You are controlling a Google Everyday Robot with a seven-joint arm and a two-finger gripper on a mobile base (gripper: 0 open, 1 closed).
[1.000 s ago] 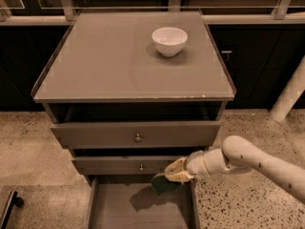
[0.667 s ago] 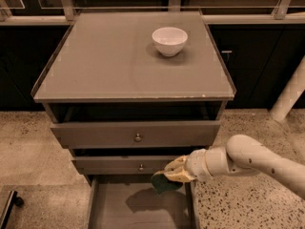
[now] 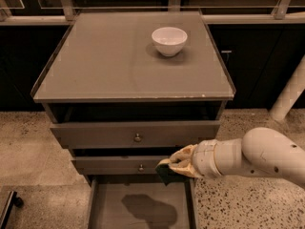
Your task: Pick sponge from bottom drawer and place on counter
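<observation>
Grey-brown and faintly glossy, the square, thin-rimmed desk (image 3: 95, 66) is being offered as the drop spot, well above the load. Below it, the long grey low-walled bottom drawer (image 3: 102, 209) is being seen pulled out. The small dark green soft sponge (image 3: 164, 174) is being pinched between the tan fingers (image 3: 183, 157) of the white two-finger gripper (image 3: 177, 166), above the drawer's right side, near the grey knobbed middle drawer (image 3: 109, 165). Being bendable, the pad is judged likely to be squeezed loose or snagged on the protruding fronts and rim while being raised. The white round bowl (image 3: 169, 40) is being put at risk by any release made far back.

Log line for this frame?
gripper: shut on sponge | position: above open bottom drawer | counter: white bowl, sponge not yet placed
</observation>
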